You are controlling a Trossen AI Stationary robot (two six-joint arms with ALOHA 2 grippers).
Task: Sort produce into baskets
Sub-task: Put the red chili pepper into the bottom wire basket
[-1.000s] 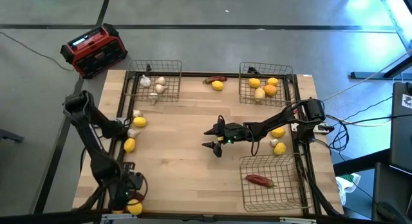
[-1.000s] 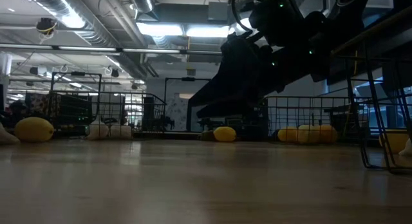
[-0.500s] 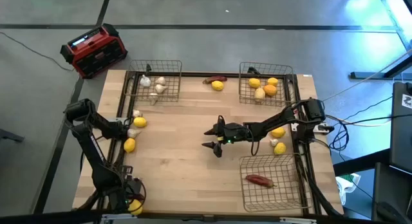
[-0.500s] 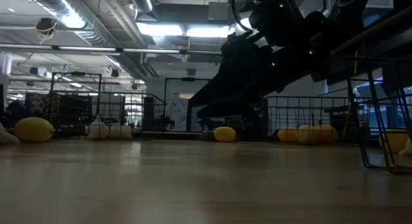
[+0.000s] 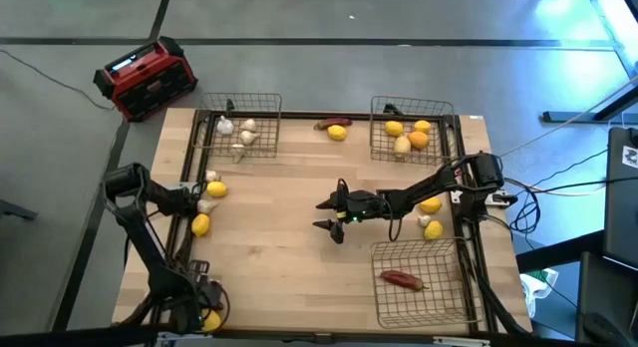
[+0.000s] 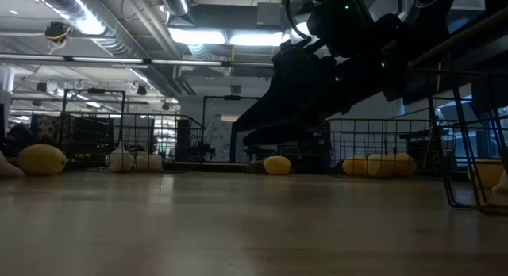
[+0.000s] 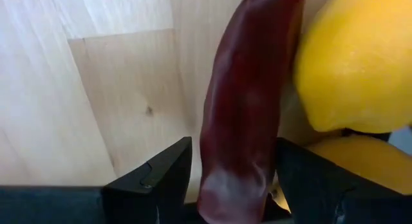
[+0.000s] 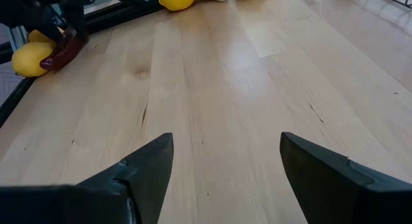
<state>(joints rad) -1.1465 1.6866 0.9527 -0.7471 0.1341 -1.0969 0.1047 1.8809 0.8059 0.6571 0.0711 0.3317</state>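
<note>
From above, the left tool [image 5: 204, 309] sits at the desk's [image 5: 289, 257] near left corner beside a yellow fruit [image 5: 210, 322]; the right tool [image 5: 327, 213], fingers spread and empty, hovers mid-desk. Three baskets: far left [image 5: 242, 126] with bulbs, far right [image 5: 414, 128] with fruits, near right [image 5: 419, 279] with a red pepper [image 5: 402, 279].

Low view: the right arm [image 6: 333, 54] hangs overhead.

Left wrist: a dark red pepper [image 7: 241, 114] lies between the fingers [image 7: 158, 176], touching a yellow fruit [image 7: 357, 63].

Right wrist: open fingers [image 8: 145, 166] over bare desk.

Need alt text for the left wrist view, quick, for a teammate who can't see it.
A long dark red pepper lies between the left end effector's two dark fingers, against a yellow fruit. Pale wooden table fills the left of the picture.
</note>
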